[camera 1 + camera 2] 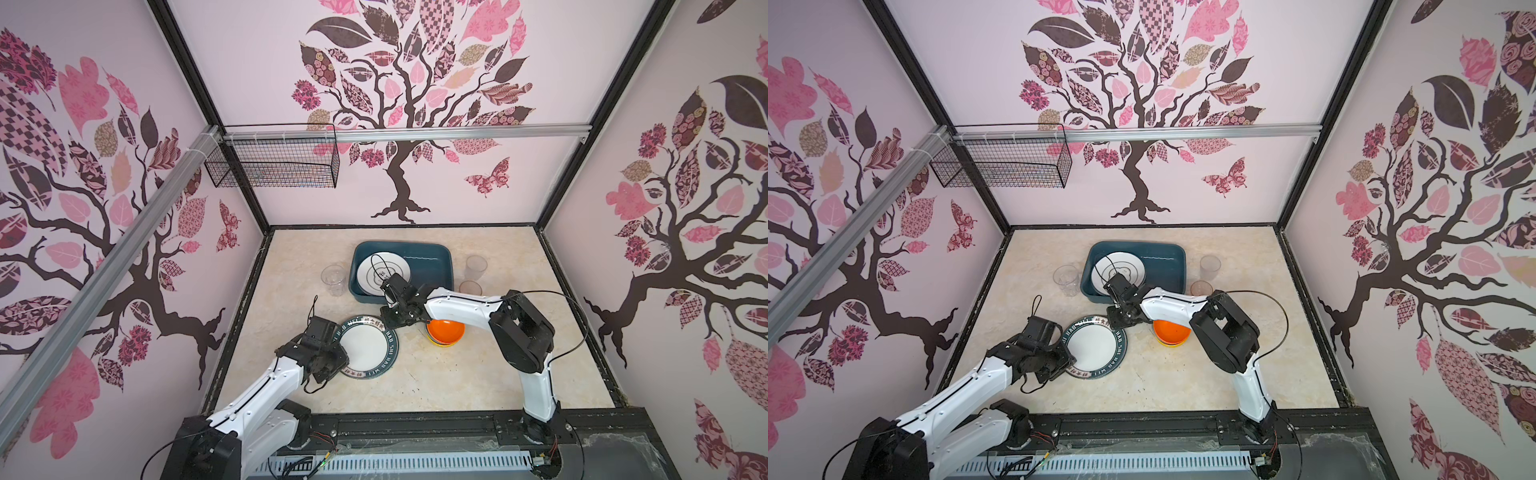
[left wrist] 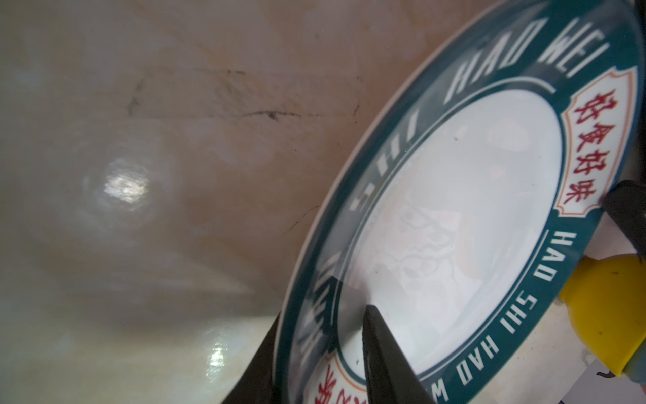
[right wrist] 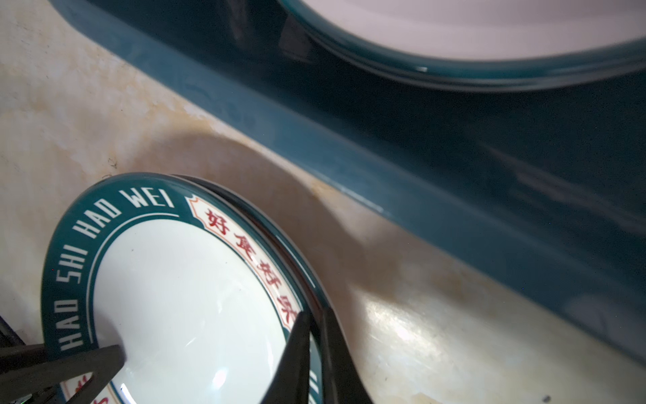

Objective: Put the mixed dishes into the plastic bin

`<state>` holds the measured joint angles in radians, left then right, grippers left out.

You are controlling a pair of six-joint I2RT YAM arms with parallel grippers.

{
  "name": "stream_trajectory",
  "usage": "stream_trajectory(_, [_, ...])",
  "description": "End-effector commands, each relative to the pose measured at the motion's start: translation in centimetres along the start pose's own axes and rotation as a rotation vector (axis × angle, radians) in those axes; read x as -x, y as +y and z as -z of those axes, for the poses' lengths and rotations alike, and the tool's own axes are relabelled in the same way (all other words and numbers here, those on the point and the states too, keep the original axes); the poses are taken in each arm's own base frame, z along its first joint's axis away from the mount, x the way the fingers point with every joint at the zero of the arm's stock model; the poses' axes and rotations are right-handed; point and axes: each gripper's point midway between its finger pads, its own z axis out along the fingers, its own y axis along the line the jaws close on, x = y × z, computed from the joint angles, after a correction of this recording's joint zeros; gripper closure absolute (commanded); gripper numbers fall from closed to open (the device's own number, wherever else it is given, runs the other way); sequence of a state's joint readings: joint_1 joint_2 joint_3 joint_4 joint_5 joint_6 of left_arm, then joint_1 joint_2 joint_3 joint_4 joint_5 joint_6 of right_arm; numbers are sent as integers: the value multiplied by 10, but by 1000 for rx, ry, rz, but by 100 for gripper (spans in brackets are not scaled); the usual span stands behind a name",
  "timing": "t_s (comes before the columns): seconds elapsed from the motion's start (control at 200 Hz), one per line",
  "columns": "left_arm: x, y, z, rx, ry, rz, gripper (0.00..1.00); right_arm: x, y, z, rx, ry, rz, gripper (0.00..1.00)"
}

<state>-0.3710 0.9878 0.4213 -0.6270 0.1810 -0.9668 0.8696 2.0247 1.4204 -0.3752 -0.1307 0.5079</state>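
Two sets of fingers are holding a stack of two plates, which is sitting low at the surface [image 1: 457,382] near the bin [image 1: 432,272]. The left fingers [image 2: 384,360] are clamping its near rim and the right fingers [image 3: 293,356] are pinching the far rim, nearly shut. Risk: if the arms are lifting unevenly, the glossy rim could twist out of a pinch. The plates could then drop, or clip the bin wall or the bowls [image 1: 445,330] alongside.

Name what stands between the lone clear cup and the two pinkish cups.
The plastic bin, holding one white plate, fills that stretch, as both top views show.
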Motion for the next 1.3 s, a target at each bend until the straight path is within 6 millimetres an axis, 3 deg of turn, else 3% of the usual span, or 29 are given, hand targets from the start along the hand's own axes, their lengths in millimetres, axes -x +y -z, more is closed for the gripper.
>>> stream_trajectory(0.0, [3, -9, 1, -49, -15, -19, 65, -30, 3, -24, 10, 116, 6, 86])
stream_trajectory(0.685, [1, 2, 7, -29, -48, 6, 65, -39, 9, -29, 52, 140, -2, 83])
stream_trajectory(0.955, [-1, 10, 13, -6, -57, 14, 60, -40, 10, -30, 60, 139, -4, 83])
stream_trajectory(1.296, [-3, 12, 19, -3, -60, 21, 66, -43, 10, -31, 65, 142, -6, 83])
